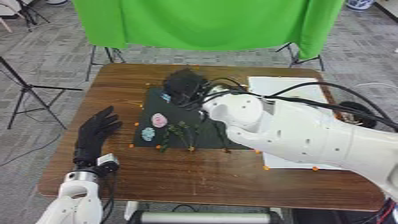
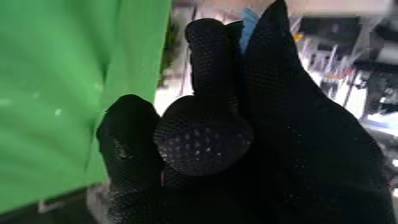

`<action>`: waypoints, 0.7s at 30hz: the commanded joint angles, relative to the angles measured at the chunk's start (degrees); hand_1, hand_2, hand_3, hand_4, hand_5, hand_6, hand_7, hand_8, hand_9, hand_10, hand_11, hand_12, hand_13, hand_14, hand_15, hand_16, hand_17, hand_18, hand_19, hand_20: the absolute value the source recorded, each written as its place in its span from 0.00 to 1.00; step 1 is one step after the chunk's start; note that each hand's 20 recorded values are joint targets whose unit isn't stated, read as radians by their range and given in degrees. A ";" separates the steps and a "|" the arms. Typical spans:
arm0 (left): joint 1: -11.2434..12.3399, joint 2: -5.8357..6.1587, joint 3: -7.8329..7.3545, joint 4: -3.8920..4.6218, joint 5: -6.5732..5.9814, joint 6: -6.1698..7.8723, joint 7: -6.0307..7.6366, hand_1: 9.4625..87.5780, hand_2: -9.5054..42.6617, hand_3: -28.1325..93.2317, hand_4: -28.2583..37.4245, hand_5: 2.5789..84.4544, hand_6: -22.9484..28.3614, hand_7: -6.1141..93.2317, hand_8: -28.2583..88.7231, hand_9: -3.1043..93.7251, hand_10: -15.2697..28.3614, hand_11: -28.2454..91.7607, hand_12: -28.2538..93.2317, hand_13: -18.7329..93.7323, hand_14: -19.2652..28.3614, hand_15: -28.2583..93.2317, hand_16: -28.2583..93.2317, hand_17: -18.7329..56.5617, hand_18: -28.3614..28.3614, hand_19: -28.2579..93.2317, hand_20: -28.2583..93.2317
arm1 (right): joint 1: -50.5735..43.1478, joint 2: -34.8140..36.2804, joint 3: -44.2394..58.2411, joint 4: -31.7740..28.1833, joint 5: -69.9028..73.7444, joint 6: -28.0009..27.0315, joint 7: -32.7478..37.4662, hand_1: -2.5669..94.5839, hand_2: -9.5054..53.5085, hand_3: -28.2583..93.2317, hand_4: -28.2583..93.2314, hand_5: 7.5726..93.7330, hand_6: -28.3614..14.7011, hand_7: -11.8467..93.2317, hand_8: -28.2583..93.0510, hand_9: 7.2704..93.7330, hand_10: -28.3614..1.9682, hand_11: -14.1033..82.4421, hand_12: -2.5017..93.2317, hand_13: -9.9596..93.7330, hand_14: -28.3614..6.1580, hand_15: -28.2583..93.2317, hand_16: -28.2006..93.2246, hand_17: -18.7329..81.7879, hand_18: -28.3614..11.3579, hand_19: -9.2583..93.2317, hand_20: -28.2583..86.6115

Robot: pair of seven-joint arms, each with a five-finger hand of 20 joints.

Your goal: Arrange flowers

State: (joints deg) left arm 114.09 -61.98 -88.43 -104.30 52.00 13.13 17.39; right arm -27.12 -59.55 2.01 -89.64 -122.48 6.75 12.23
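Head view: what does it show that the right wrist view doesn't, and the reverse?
Head view: the open left hand, a pink flower and a light-blue flower on the dark mat, and the wooden table.
Right wrist view: the right hand's fingers up close.
Both: the right hand, a light-blue piece pinched in it, and the green cloth.

Round pink flower [image 1: 159,120] at black mat's [image 1: 210,142] 9 o'clock, pale-blue flower [image 1: 148,134] at 8, thin green stems [image 1: 183,134] flat near 6.
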 commanded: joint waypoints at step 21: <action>-0.20 -0.34 1.26 1.70 -0.26 -1.30 -1.47 0.07 0.17 0.82 0.00 0.51 0.44 0.21 0.17 0.49 0.64 0.38 0.33 0.50 0.76 0.48 0.24 0.33 0.77 0.32 0.40 | -2.58 -1.32 -0.05 0.77 -1.68 -6.64 1.67 0.58 0.07 0.76 0.06 0.70 0.72 0.35 0.24 0.76 0.61 0.26 0.22 0.97 0.81 0.77 0.46 0.83 0.39 1.00 0.74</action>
State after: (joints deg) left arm 113.18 -61.97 -88.03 -103.62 51.99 12.68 17.37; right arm -30.98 -60.68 0.88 -88.94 -123.87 1.52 13.12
